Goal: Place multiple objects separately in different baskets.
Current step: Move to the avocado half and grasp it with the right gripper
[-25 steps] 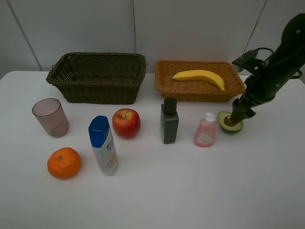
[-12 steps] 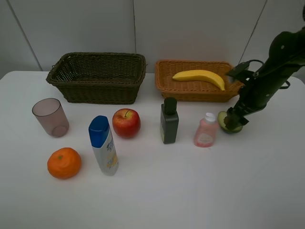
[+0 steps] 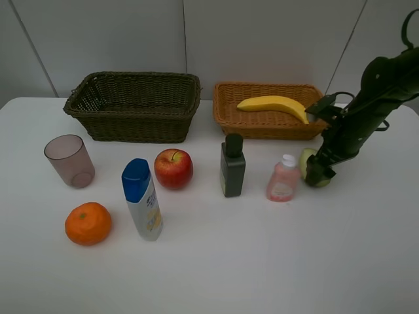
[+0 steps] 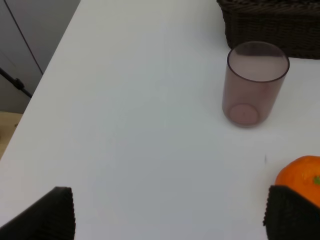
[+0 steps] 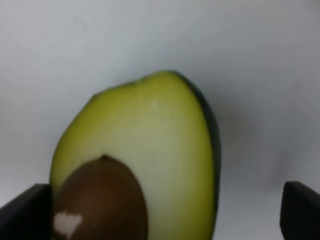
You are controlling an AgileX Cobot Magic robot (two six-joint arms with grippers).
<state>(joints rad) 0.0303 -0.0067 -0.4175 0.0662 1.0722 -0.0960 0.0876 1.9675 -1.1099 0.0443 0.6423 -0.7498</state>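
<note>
So the setup's pretty plain. A white matte desk (image 3: 262, 268) fills most of the high view, and the light on it looks soft and even, with only faint short shadows. Right behind the desk is a pale grey wall (image 3: 275, 33) made of flat panels. It has one thin dark vertical seam (image 3: 184, 39) roughly behind the desk's middle, and slanted lines toward either end. Past the desk's left end, the left wrist view catches a grey panel (image 4: 35, 30) and, below the desk's edge, a small patch of tan floor (image 4: 7, 135).
</note>
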